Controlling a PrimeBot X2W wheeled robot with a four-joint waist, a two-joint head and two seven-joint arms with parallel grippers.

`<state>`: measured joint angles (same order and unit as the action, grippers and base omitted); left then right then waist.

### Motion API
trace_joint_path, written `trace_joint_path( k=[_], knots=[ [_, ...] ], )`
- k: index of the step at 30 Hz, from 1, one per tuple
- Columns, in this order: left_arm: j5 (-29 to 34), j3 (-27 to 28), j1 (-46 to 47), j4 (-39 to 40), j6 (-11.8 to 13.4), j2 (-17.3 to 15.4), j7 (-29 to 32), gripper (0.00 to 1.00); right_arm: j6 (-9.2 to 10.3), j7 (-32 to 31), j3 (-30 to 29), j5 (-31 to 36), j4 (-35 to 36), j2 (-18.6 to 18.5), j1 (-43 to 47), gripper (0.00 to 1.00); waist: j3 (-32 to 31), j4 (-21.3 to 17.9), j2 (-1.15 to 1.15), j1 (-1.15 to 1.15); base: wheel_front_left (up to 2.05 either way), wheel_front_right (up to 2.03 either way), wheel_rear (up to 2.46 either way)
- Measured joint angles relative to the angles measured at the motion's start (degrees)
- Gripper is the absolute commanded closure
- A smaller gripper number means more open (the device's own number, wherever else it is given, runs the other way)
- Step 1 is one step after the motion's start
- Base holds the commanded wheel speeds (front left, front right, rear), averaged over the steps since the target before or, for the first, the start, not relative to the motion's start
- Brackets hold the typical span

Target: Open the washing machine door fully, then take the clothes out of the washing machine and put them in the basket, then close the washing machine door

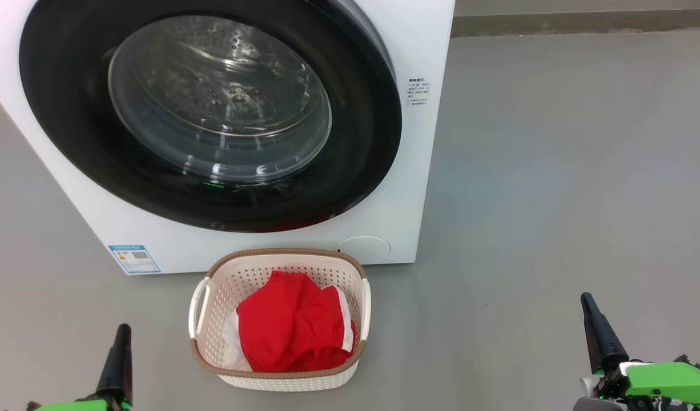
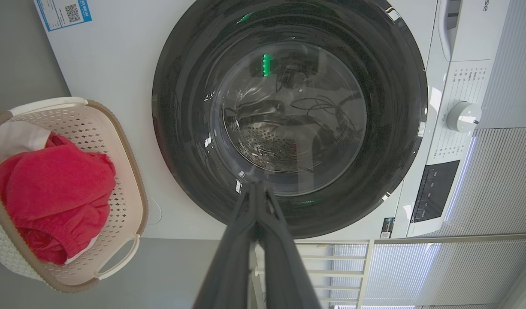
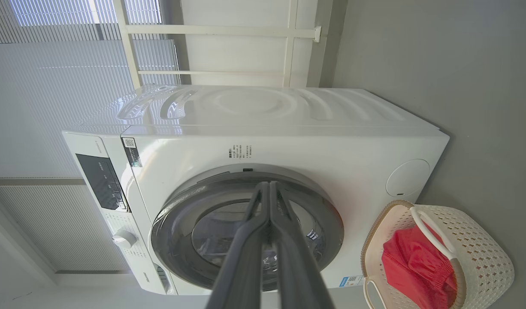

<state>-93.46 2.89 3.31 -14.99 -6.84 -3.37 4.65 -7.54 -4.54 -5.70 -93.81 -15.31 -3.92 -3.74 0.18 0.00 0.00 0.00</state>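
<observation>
The washing machine door [image 1: 213, 108] sits flush shut on the washing machine [image 1: 424, 142]. It looks rigid and heavy, with a slippery glossy rim, so any hold belongs at the rim's edge, not the glass. The clothes [image 1: 293, 331], soft and light, lie heaped in the basket [image 1: 287, 252] just in front of the machine. The left gripper [image 1: 123, 334] and right gripper [image 1: 588, 305] hang farther from it, both clenched on nothing.

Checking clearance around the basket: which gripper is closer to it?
The left gripper, at the head view's lower left, a short gap from the basket; the right gripper is much farther off.
</observation>
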Motion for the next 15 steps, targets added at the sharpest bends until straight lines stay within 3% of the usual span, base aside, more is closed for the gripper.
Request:
trace_joint_path(
  k=[15],
  knots=[
    [0.0,0.29,0.05,-0.01,0.0,0.24,0.4,1.0,0.0,-0.26,-0.3,0.01,-0.01,0.1,-0.04,1.0,0.0,0.0,0.0,0.0,0.0,0.0,0.0]
  ],
)
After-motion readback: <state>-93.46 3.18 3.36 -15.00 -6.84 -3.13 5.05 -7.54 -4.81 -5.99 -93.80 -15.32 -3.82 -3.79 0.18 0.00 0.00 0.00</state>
